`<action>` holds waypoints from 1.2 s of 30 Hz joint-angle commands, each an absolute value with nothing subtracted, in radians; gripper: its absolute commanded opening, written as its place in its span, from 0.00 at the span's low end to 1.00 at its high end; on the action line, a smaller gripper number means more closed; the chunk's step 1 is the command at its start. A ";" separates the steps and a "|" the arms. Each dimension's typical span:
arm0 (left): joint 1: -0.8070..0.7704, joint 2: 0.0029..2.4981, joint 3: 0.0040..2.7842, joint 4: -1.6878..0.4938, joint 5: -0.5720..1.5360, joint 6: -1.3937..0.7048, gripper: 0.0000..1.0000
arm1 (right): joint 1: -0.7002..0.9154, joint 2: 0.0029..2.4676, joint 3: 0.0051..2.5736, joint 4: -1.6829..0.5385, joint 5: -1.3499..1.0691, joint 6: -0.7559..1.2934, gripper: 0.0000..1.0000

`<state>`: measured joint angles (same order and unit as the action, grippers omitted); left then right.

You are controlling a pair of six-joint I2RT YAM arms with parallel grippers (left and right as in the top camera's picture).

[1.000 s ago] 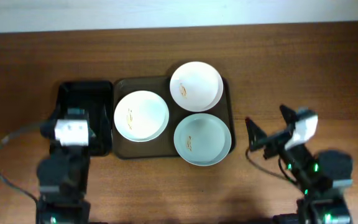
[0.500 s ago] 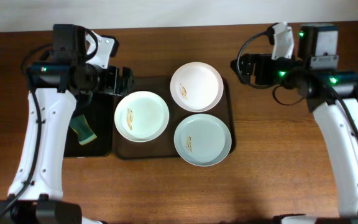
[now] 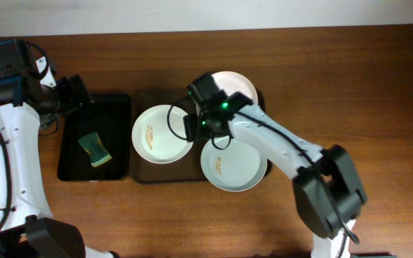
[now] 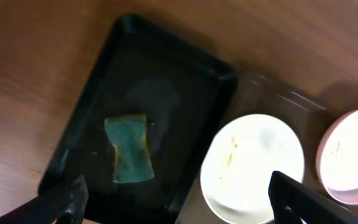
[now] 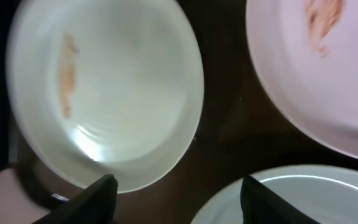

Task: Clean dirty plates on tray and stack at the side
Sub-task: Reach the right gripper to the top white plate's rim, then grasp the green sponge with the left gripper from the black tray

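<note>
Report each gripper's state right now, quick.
Left gripper: open, holding nothing, above the black tray.
Right gripper: open, holding nothing, over the edge of a plate.

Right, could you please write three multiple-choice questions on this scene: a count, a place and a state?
1. How many round white glossy plates lie on the large dark brown rectangular tray? A one; B two; C three.
2. Where is the green and yellow sponge? A on a plate; B in the narrow black tray; C on the bare wooden table.
3. How do the right arm's jaws stand? A shut on a plate; B open and empty above the plates; C shut on the sponge.
Answers: 1 C, the overhead view shows three there; 2 B, it lies on the black tray's floor; 3 B, the right wrist view shows them apart, nothing between.
</note>
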<state>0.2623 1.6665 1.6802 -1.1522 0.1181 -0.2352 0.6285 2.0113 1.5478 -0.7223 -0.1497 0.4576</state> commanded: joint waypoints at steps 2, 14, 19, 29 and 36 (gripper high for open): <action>0.263 1.694 1.686 -1.135 0.073 -0.253 0.91 | 0.636 2.089 1.561 -0.646 -0.120 0.477 0.59; 0.263 1.775 1.668 -1.188 0.074 -0.237 0.91 | 0.638 2.197 1.561 -0.508 -0.132 0.560 0.37; 0.263 1.775 1.556 -1.168 0.074 -0.238 0.81 | 0.641 2.212 1.561 -0.490 -0.157 0.567 0.09; 0.262 1.775 1.305 -1.021 0.048 -0.245 0.47 | 0.640 2.212 1.561 -0.492 -0.157 0.567 0.04; 0.262 1.775 1.141 -0.754 -0.058 -0.425 0.36 | 0.640 2.212 1.561 -0.493 -0.157 0.566 0.04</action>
<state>0.2623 1.7676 1.1889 -0.8051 -0.0166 -0.3592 0.6300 2.1895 1.5486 -0.4923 -0.1471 0.5682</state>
